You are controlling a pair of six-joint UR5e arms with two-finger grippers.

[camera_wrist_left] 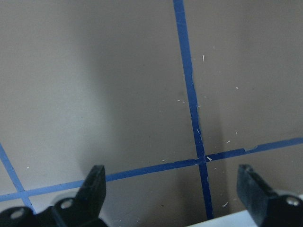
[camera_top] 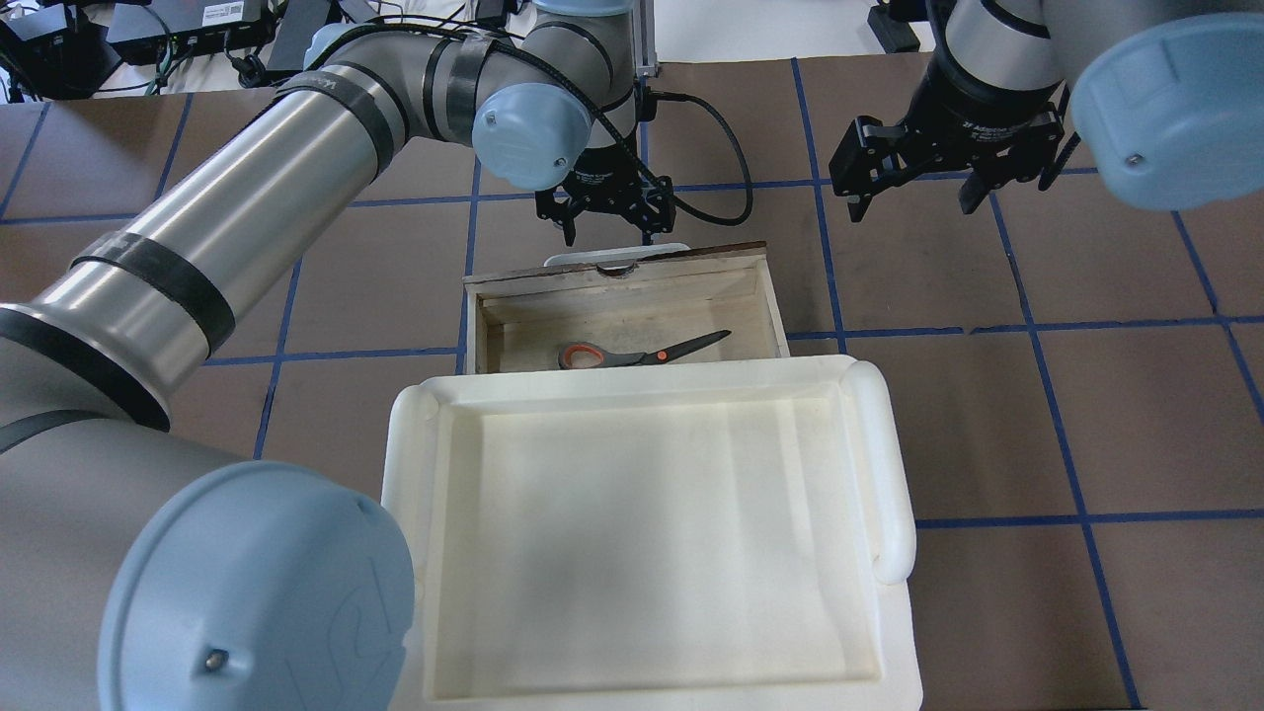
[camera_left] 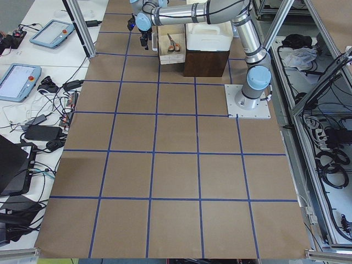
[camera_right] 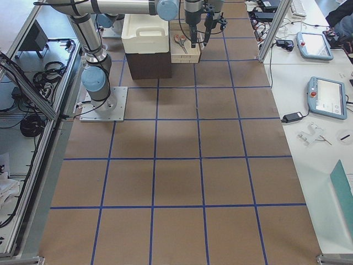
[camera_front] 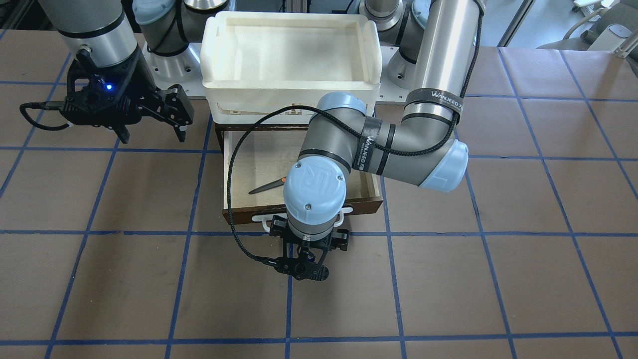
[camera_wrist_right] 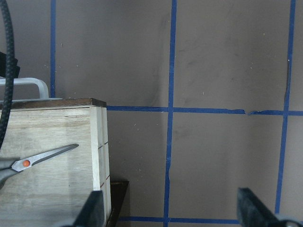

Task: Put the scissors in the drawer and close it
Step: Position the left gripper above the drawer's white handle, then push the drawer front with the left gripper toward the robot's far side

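Note:
The drawer is pulled open, its white handle on the far side. The scissors lie flat inside on the pale plywood; they also show in the front view and the right wrist view. My left gripper is open and empty. It points down just beyond the handle, above the table. My right gripper is open and empty. It hovers over the table to the right of the drawer.
A large white plastic tray sits on top of the dark cabinet that holds the drawer. The left arm's black cable loops over the drawer. Brown table with blue grid lines lies all around.

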